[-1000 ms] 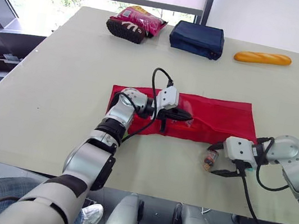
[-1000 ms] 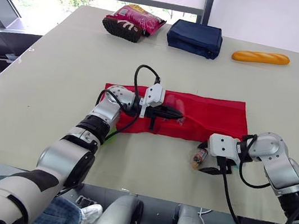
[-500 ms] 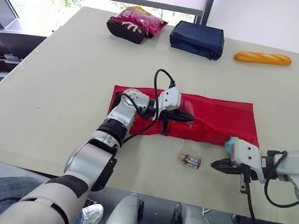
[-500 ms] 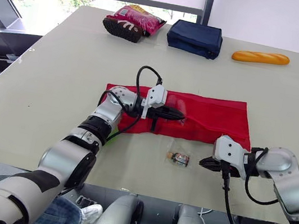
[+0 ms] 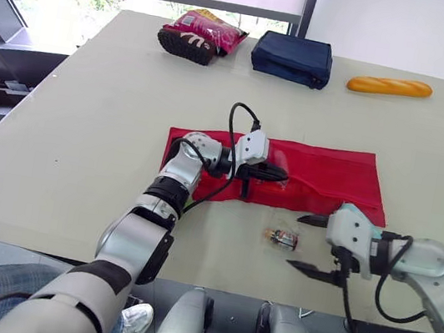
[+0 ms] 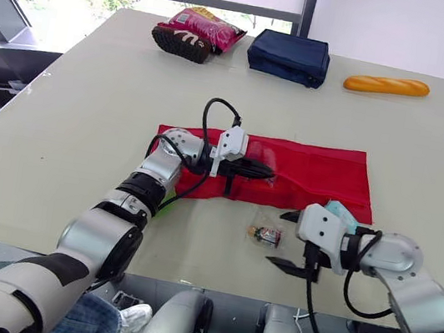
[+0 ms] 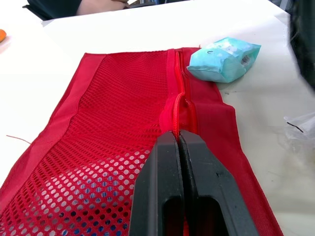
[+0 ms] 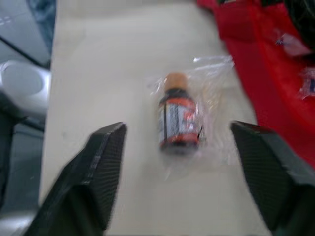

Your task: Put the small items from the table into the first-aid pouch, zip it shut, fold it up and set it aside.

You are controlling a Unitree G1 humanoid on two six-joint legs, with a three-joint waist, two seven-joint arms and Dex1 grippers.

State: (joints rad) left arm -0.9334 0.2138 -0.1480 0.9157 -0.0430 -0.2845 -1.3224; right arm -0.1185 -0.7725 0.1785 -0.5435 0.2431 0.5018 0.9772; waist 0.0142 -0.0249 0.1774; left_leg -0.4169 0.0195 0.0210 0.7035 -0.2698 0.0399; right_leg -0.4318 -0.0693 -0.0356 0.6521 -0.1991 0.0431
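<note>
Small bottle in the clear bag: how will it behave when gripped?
The bottle lies on its side, so it probably rolls if nudged. Its loose clear bag likely slips and crumples in the open right gripper. It looks small and rigid, probably light.

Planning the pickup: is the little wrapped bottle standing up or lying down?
Lying down: the bottle rests on its side on the table, near the red pouch, just ahead of the right gripper, jaws open.
</note>
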